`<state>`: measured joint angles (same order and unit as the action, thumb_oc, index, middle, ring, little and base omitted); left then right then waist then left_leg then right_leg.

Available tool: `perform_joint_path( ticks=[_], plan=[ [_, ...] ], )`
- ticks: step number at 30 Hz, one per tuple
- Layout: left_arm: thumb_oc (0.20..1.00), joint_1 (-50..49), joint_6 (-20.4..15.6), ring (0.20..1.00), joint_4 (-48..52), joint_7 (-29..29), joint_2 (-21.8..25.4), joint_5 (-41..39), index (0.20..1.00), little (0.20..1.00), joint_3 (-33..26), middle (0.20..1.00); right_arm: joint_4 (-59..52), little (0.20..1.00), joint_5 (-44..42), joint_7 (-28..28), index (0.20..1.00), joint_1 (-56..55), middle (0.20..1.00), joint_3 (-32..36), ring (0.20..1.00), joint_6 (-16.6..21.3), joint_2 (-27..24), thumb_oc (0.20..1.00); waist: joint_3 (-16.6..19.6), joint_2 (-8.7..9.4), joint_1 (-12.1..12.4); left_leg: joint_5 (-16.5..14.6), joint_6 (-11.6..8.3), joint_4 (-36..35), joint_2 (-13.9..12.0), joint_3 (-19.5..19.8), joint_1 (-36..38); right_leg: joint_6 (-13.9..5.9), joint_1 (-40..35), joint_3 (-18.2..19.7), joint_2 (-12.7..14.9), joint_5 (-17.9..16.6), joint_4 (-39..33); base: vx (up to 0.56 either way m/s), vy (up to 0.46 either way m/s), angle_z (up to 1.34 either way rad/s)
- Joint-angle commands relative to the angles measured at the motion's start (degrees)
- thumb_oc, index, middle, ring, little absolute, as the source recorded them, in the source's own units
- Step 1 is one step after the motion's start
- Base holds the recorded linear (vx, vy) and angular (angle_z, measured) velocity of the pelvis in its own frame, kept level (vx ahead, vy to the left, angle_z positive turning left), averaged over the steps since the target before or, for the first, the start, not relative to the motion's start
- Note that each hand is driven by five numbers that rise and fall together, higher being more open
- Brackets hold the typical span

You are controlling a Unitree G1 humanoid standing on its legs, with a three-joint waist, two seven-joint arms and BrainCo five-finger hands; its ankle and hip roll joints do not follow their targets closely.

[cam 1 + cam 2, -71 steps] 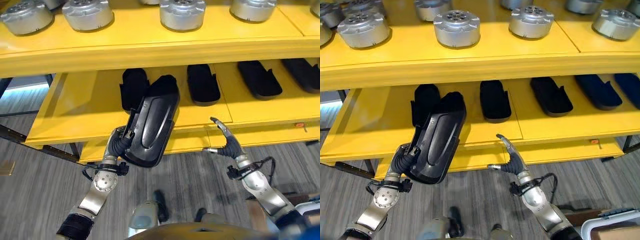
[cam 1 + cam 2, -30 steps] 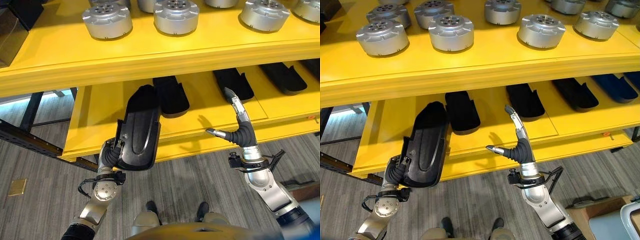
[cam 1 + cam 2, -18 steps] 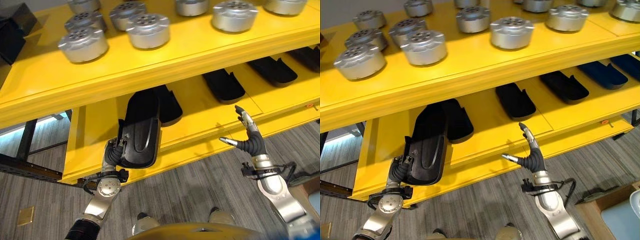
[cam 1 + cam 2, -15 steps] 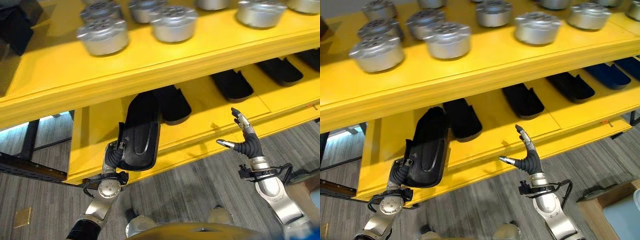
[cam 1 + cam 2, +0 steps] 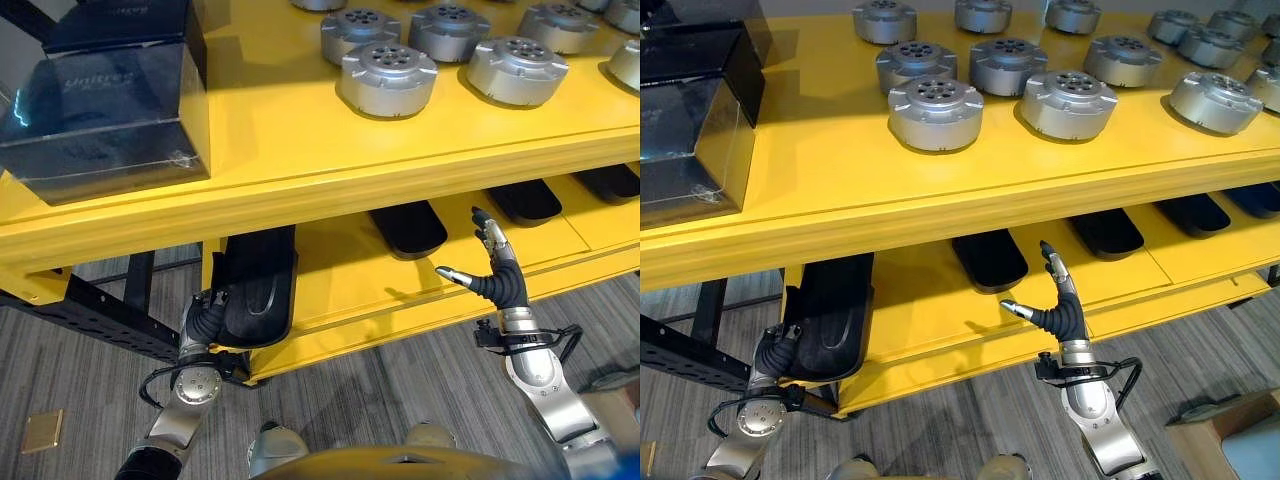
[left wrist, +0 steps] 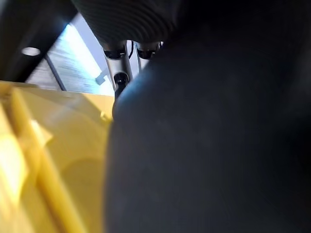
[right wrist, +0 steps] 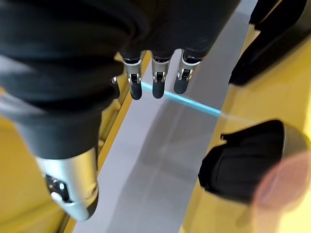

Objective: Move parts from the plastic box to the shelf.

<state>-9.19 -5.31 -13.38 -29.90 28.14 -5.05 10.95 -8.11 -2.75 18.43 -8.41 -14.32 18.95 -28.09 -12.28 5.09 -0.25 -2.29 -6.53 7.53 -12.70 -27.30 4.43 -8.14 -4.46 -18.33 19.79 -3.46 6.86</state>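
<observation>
Left eye view: left hand (image 5: 205, 322), lower left of frame, fingers curled round the near end of the black part (image 5: 258, 282). The part lies lengthwise on the lower shelf (image 5: 340, 290), its far end under the upper shelf (image 5: 260, 140). Risk: the near end overhangs the shelf lip; if let go this far out, the part could tip off to the floor. Right hand (image 5: 497, 280), right of centre, upright with palm inward, fingers straight and spread, thumb out, holding nothing.

Right eye view: same layout. A placed black part (image 5: 990, 260) lies just to the right of the held one; a sideways shove could knock it. Silver round parts (image 5: 936, 113) stand on the upper shelf, clear of both hands.

Left wrist view: black part close up, yellow shelf edge at lower left.

Right wrist view: fingers straight, apart, nothing between them.
</observation>
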Motion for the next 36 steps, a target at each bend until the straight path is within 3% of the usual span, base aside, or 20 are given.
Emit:
perform_joint_path(
  ticks=[1, 6, 7, 9, 10, 12, 15, 17, 21, 27, 36],
  plan=[
    [0.200, 1.7, -3.1, 0.200, 4.8, -1.3, 0.3, -0.3, 0.200, 0.200, -2.4, 0.200, -3.5, 1.000, 1.3, -1.1, 1.000, 3.1, 1.000, 0.6, 1.000, 3.3, -3.3, 1.000, 0.5, -3.42, 1.5, 2.0, 3.26, -1.6, 0.6, 8.0, -0.6, -3.15, 1.1, 0.1, -3.4, 7.9, 6.4, -0.04, 0.111, 0.02],
    [0.200, 3.9, -2.1, 0.200, 4.1, -0.4, 0.4, 0.6, 0.200, 0.200, -1.5, 0.200, -4.9, 1.000, 0.8, -4.6, 1.000, 6.0, 1.000, -1.5, 1.000, 1.1, -3.6, 1.000, -0.1, -2.59, 2.9, 0.9, 4.32, -0.5, 1.6, 8.0, -1.8, -3.49, 1.3, -0.9, -3.1, 9.4, 9.8, -0.03, 0.035, 0.03],
    [0.200, 4.8, -1.7, 0.200, 3.3, -0.7, 0.2, 1.3, 0.200, 0.200, -1.0, 0.200, -5.4, 1.000, 0.6, -5.9, 1.000, 6.9, 1.000, -2.6, 1.000, 0.4, -3.7, 1.000, -0.4, -2.28, 3.2, 0.2, 5.45, -0.3, 2.2, 8.5, -2.0, -3.81, 3.9, -0.2, -3.3, 8.7, 15.6, 0.01, -0.055, -0.09],
    [0.200, 5.3, -1.2, 0.200, 2.8, -1.1, 0.3, 0.9, 0.200, 0.200, -0.6, 0.200, -5.3, 1.000, 1.0, -7.2, 1.000, 7.6, 1.000, -3.8, 1.000, 0.6, -3.6, 1.000, -0.8, -1.78, 2.8, 0.1, 5.47, -0.8, 2.5, 9.5, -1.7, -3.95, 6.7, 2.7, -3.5, 5.4, 14.8, 0.03, -0.206, -0.11],
    [0.200, 6.0, -1.0, 0.200, 2.2, -1.8, 0.4, 0.5, 0.200, 0.200, -0.2, 0.200, -4.5, 1.000, 1.1, -8.2, 1.000, 8.2, 1.000, -4.4, 1.000, 1.7, -3.4, 1.000, -0.9, -1.04, 2.6, 0.0, 4.70, -0.4, 1.8, 9.7, -1.9, -3.98, 6.2, 3.2, -3.2, 4.7, 9.1, 0.04, -0.415, -0.17],
    [0.200, 7.7, -0.8, 0.200, 0.1, -3.5, 0.3, 0.1, 0.200, 0.200, 0.8, 0.200, -3.0, 1.000, 0.7, -8.6, 1.000, 10.2, 1.000, -6.7, 1.000, 2.5, -2.9, 1.000, -1.7, -0.09, 2.5, -0.5, 3.92, 0.2, -0.1, 9.8, -1.5, -4.50, 6.5, 3.7, -2.9, 2.3, 7.0, 0.08, -0.447, 0.10],
    [0.200, 7.4, 0.0, 0.200, -1.7, -4.7, -2.2, -4.2, 0.200, 0.200, -0.2, 0.200, -5.5, 1.000, -2.2, -15.8, 1.000, 11.3, 1.000, -7.4, 1.000, -0.6, -3.8, 1.000, -0.8, -0.65, 2.7, 2.4, 0.54, -1.4, -2.9, 8.9, -0.5, -3.00, 3.3, 1.7, -5.3, 5.0, 3.3, 0.12, -0.208, 0.24],
    [0.200, 9.1, -1.5, 0.200, -4.9, -6.3, -4.2, -5.1, 0.200, 0.200, 0.1, 0.200, -7.8, 1.000, -3.5, -21.0, 1.000, 12.1, 1.000, -8.1, 1.000, -3.0, -5.0, 1.000, -0.2, -0.67, 2.1, 4.1, -1.51, -1.5, -5.7, 8.0, -1.2, -1.82, 2.2, 1.1, -6.2, 5.9, 2.1, 0.08, -0.114, -0.12],
    [0.200, 14.0, -3.5, 0.200, -13.5, -9.9, -8.5, -6.6, 0.200, 0.200, -0.1, 0.200, -8.8, 1.000, -4.6, -22.0, 1.000, 12.7, 1.000, -8.3, 1.000, -5.2, -4.2, 1.000, -0.2, -0.40, 0.2, 5.3, -2.53, -1.7, -8.2, 6.7, -0.3, -1.15, 1.8, 0.6, -6.7, 6.8, 3.1, 0.06, -0.084, 0.01],
    [0.200, 16.4, -2.4, 0.200, -18.6, -12.0, -10.9, -7.0, 0.200, 0.200, -1.3, 0.200, -9.4, 1.000, -5.5, -24.0, 1.000, 11.3, 1.000, -7.7, 1.000, -5.4, -2.3, 1.000, -0.3, 0.15, -1.1, 5.2, -3.04, -0.6, -9.2, 6.4, -0.3, -0.89, 2.3, 1.8, -7.7, 7.4, 4.1, 0.06, -0.038, 0.05],
    [0.200, 19.5, 0.9, 0.200, -23.8, -17.1, -11.2, -3.3, 0.200, 0.200, -1.9, 0.200, -9.2, 1.000, -3.7, -18.4, 1.000, 10.5, 1.000, -5.5, 1.000, -2.8, -1.5, 1.000, -1.6, -0.32, -2.9, 5.0, -3.24, 1.2, -10.0, 5.9, -1.7, -1.09, 3.9, 3.3, -8.0, 7.4, 4.9, 0.00, 0.022, -0.09]
  ],
)
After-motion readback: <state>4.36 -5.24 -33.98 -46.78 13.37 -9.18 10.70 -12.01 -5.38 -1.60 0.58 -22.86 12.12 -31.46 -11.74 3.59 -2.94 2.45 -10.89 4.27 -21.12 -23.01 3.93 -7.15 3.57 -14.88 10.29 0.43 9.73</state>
